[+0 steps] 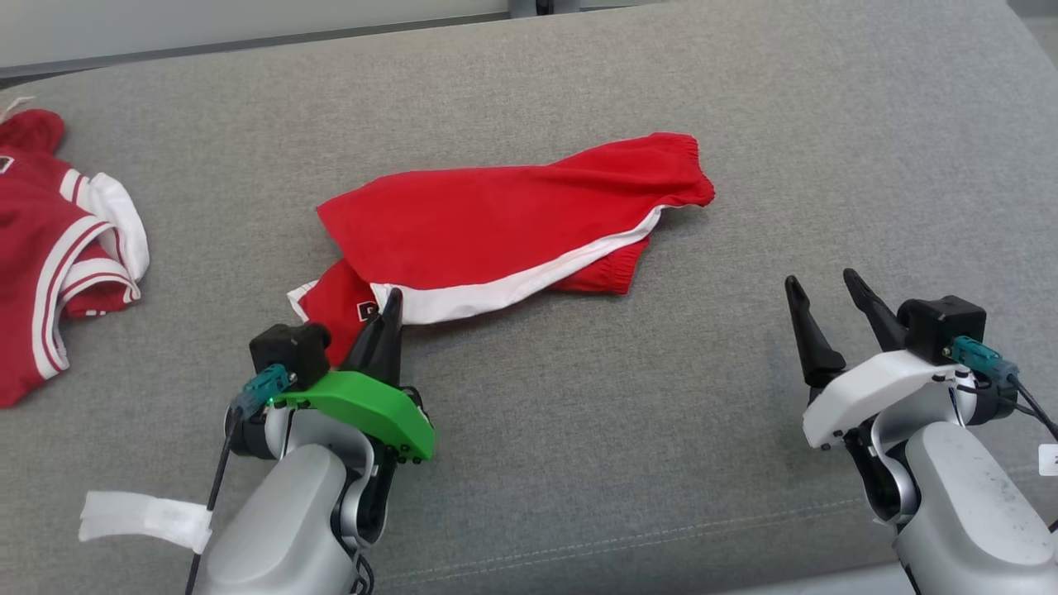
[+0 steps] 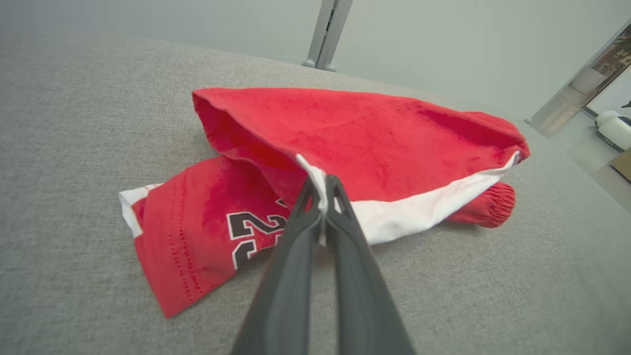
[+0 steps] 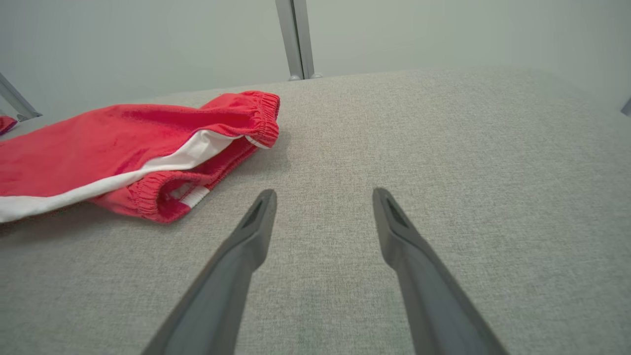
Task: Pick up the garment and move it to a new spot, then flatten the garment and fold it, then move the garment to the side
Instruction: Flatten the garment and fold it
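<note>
Red cloth with a white side stripe, the garment (image 1: 512, 223) lies crumpled on the grey upholstered surface (image 1: 744, 463). One part is folded across another, so a printed number peeks out underneath. The left tool (image 2: 323, 195) is pressed together on the garment's near edge, pinching a thin fold of the white stripe right at its fingertips. The right tool (image 1: 822, 281) stands spread and empty, well apart from the garment, beyond its gathered elastic end. A second red-and-white jersey (image 1: 58, 248) lies well apart from the garment on the opposite side.

The step in hand looks like the flattening of the garment about where it lies. The pinch holds very little cloth, so the lift should probably begin slowly and go straight up from the garment, with an eye on whether the stripe slides out from between the fingers. Raising that edge high enough to clear the lower layer would stop it dragging and bunching further.
</note>
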Available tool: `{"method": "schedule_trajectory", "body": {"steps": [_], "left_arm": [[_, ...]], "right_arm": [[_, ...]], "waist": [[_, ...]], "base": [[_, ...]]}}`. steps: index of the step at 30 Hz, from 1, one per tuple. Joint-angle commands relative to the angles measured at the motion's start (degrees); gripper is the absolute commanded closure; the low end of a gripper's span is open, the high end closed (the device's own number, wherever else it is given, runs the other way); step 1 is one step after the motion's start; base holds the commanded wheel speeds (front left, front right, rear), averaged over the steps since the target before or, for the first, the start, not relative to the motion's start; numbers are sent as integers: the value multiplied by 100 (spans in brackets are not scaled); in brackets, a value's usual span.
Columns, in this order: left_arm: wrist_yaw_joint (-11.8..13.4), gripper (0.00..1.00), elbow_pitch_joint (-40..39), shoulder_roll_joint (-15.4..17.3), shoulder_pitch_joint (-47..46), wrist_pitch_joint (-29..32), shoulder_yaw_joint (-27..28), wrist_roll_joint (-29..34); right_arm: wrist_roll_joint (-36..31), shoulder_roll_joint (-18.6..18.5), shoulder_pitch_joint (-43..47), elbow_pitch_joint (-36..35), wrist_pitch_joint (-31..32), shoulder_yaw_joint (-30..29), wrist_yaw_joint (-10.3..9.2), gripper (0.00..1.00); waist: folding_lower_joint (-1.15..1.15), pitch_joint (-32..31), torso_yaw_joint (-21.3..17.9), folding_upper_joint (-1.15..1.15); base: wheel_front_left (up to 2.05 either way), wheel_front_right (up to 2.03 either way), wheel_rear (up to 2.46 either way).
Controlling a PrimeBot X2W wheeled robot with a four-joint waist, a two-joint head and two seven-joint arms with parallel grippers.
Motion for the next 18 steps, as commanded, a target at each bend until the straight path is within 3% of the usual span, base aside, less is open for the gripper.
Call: {"method": "schedule_trajectory", "body": {"steps": [1,13,18], "left_arm": [[-9,100,-129,39,130,-17,53,65],[537,100,-1717,599,1313,129,163,137],[672,100,-1977,714,1547,201,250,42]], "right_arm": [[8,-23,83,-42,31,8,-2,0],[47,-97,165,-155,148,136,-2,0],[90,-112,166,-193,247,327,-2,0]], "waist": [[0,-59,117,0],[0,-175,644,0],[0,-167,697,0]], "base": [[0,0,0],[0,0,0],[0,0,0]]}}
